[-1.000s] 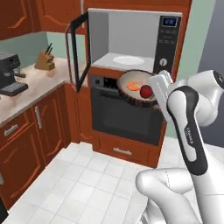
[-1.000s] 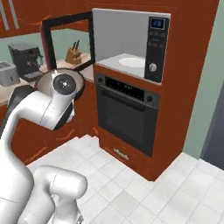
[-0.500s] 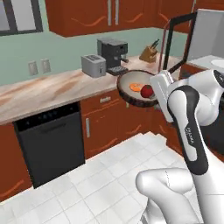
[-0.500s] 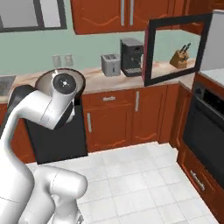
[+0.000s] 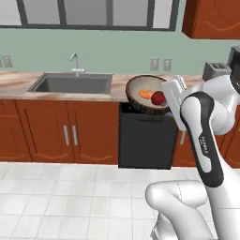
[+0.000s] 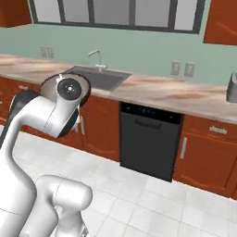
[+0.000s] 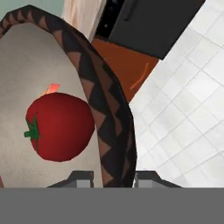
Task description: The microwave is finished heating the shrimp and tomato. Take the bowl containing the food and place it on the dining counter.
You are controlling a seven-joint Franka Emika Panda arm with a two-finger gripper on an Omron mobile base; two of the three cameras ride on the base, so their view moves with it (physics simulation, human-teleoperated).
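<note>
My gripper is shut on the right rim of the dark brown bowl and holds it up in the air, in front of the counter edge above a black dishwasher. The bowl is tilted toward the camera. In its beige inside lie the red tomato and the orange shrimp. In the hand view the patterned bowl rim runs between the fingertips of the gripper, with the tomato close by and a sliver of shrimp behind it. The microwave and the dining counter are out of view.
A marbled counter with a sink and faucet runs along the green wall. Below it are the black dishwasher and red-brown cabinets. A toaster stands at the right. White tiled floor lies in front.
The whole scene has swung from the open microwave, past the coffee machine counter, to the sink wall: the base has turned. The bowl stays held in the gripper.
</note>
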